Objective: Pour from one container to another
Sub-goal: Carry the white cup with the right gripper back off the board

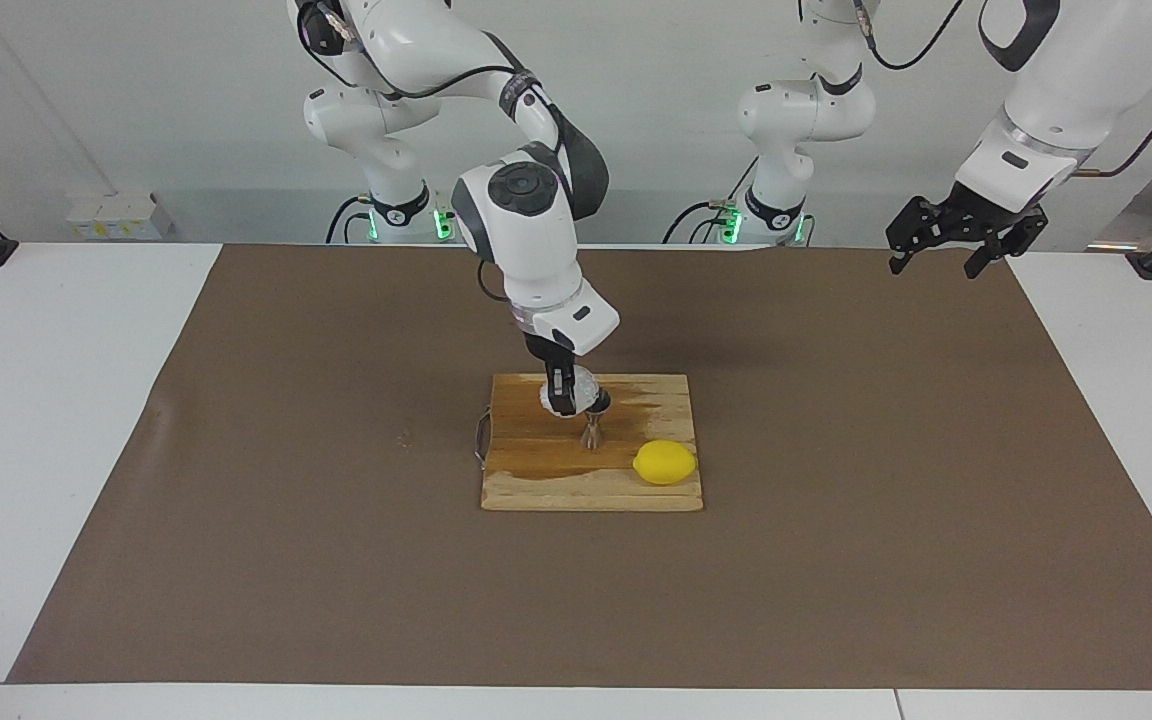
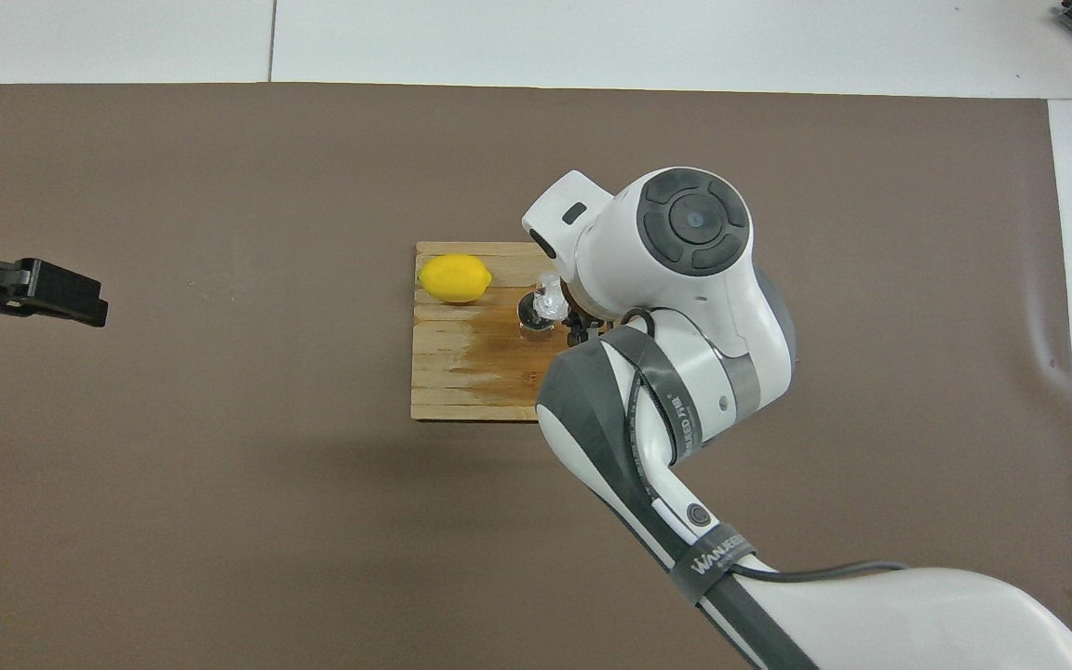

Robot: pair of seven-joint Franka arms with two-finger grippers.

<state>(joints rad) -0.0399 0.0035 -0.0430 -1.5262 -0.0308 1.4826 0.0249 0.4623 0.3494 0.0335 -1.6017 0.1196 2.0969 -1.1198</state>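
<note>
The small clear glass cup (image 1: 583, 384) (image 2: 550, 300) is tipped in my right gripper (image 1: 564, 402), which is shut on it just above the wooden board (image 1: 586, 492). Its mouth leans over the top of the steel jigger (image 1: 595, 426) (image 2: 532, 317), which stands upright on the board beside the lemon. In the overhead view the right wrist hides most of that gripper. My left gripper (image 1: 934, 268) (image 2: 94, 303) hangs open and holds nothing, raised over the brown mat at the left arm's end of the table, where that arm waits.
A yellow lemon (image 1: 665, 462) (image 2: 454, 278) lies on the board's corner farther from the robots, toward the left arm's end. A dark wet patch covers part of the board (image 2: 462, 372). A brown mat (image 1: 236, 500) covers the table around it.
</note>
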